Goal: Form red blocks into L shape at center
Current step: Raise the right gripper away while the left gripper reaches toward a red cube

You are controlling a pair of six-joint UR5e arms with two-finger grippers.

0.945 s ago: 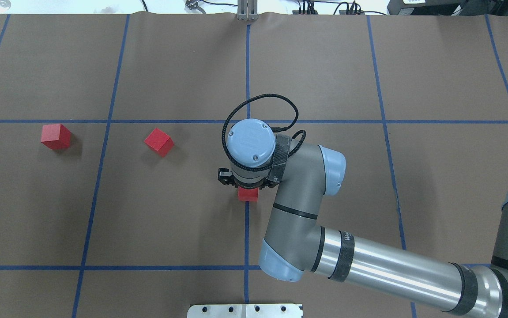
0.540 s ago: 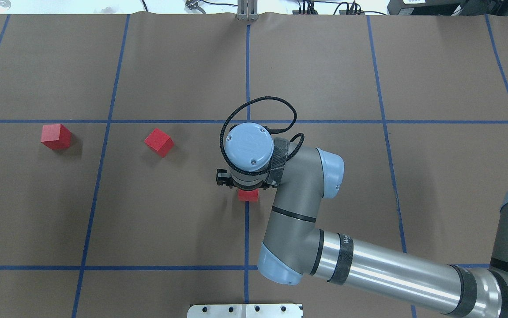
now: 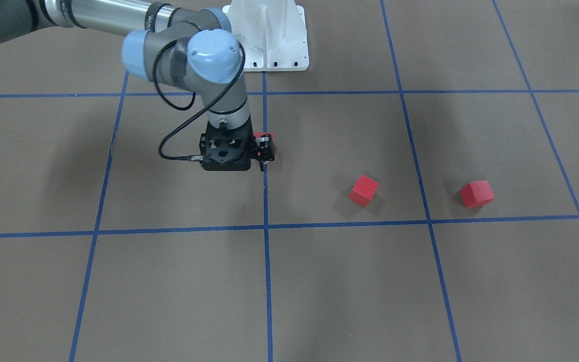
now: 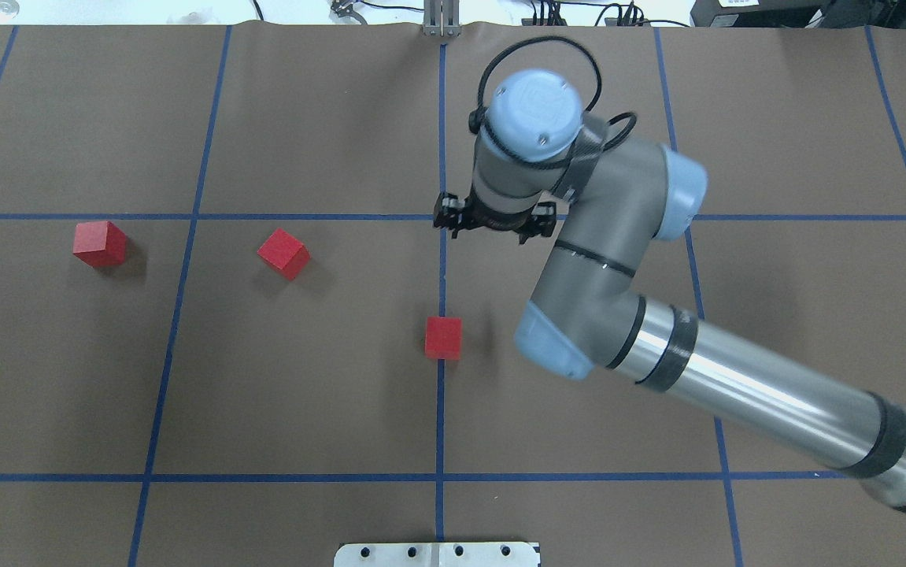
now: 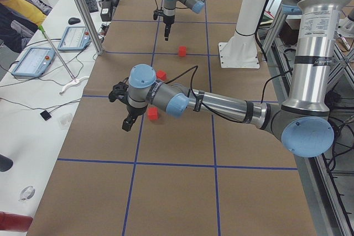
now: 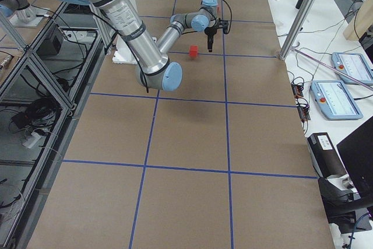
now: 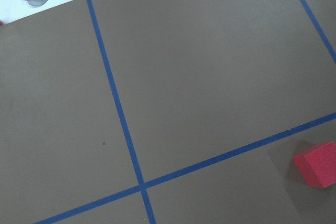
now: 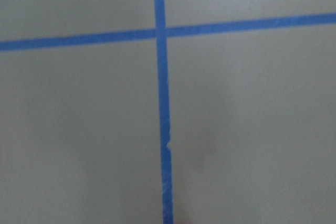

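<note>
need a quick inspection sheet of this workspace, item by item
surface: brown floor with a blue tape grid, flat.
job's things: centre block on the middle tape line; second block and third block apart on its left; no L yet.
clutter: nothing seen.
grippers: right gripper off the blocks, holding none, jaws open; left gripper above the floor, state unclear.
cables: black cable looped at the right wrist.
surroundings: person at a side bench; white base plate.
</note>
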